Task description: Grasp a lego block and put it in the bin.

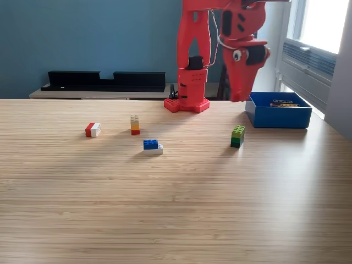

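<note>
No text, brand or number can be read anywhere. The beams lying in the bin (278,116) carry pale marks, but these are too small to make out.

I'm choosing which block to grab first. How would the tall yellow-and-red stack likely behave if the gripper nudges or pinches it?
The yellow-and-red stack stands upright, tall and narrow, so a sideways nudge would probably tip it. It looks like rigid plastic bricks, so likely stiff and light. Being stacked layers, it might split if pinched at a seam.
</note>
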You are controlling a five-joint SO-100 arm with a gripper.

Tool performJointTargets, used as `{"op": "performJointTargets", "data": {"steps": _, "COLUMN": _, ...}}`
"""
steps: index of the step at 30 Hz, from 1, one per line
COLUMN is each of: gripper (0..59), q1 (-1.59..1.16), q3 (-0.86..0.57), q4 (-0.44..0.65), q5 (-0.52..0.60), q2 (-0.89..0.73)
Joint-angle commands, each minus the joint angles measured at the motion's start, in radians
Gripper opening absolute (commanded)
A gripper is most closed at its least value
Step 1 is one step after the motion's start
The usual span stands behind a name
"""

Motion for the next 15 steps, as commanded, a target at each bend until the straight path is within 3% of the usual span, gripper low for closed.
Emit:
{"op": "performJointTargets", "data": {"steps": 1, "gripper": 0.0, "q1": -0.242, "q3": -0.097, "q4": 0.067, "q5": 0.069, "q2": 0.101}}
{"op": "performJointTargets", "data": {"steps": 9, "gripper": 0.0, "q1": -0.546, "q3": -0.069, "q4": 0.084, "q5": 0.132, "q2": 0.098}}
{"op": "performJointTargets", "data": {"steps": 15, "gripper": 0.0, "q1": -0.607, "q3": -0.055, "q4": 0.083, "q5": 0.118, "q2": 0.097}}
